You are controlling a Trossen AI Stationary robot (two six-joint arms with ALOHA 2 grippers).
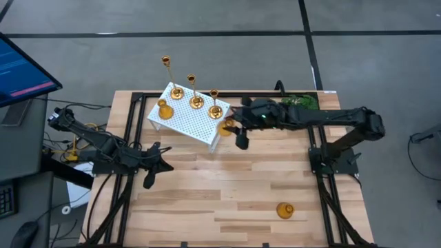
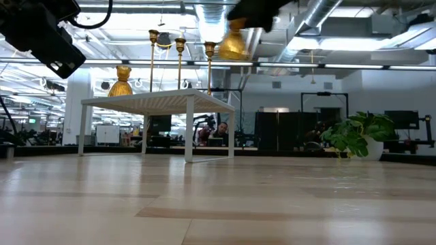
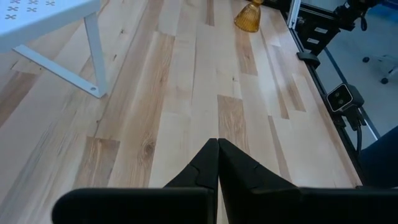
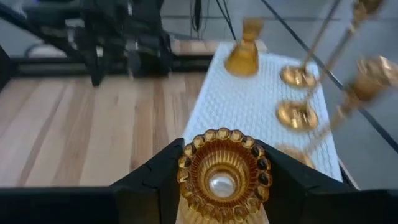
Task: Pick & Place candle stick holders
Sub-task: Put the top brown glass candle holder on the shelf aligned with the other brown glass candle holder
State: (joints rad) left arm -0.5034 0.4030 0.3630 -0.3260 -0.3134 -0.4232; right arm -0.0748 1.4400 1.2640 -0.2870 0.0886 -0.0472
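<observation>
The right hand (image 4: 222,180) grips a short bell-shaped amber-gold candle holder (image 4: 222,176), raised beside the corner of the small white perforated stand (image 1: 193,118). On that stand are three tall thin-stemmed brass holders (image 1: 196,93) and one short bell-shaped gold holder (image 1: 163,109). Another short gold holder (image 1: 284,210) sits on the wooden tabletop (image 1: 227,186), well apart from the stand. The left hand (image 3: 217,163), fingers pressed together, hangs above the tabletop near the stand.

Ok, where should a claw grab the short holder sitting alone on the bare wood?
Take the short holder by its narrow neck, coming straight down: it seems to stand on its wide flared base with bare table all around, and the neck is slimmest.
</observation>
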